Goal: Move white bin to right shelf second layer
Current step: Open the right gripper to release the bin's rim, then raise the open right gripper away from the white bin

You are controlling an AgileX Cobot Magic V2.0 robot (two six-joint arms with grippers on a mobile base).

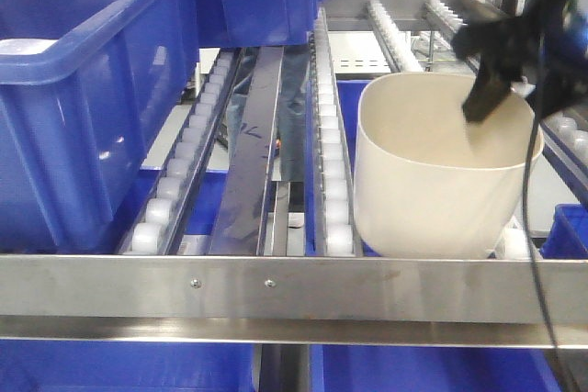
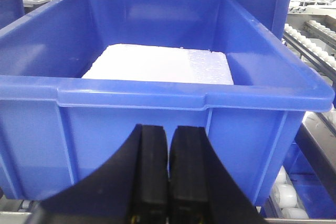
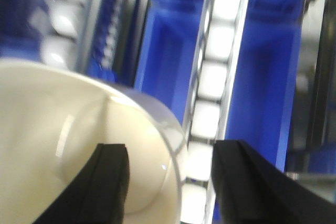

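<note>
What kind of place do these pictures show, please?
Probably a warehouse or factory storage area. A steel flow rack with white rollers set in tracks carries a large blue crate, and more blue crates sit on the level below. A white bin stands on the rollers behind the front rail.

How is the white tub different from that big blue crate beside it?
The white bin is cream, rounded and smooth-walled; the blue crate is blue, rectangular and has a thick rim. The bin looks empty, while the crate holds a white foam slab. The bin looks smaller. Both sit on the roller shelf.
</note>
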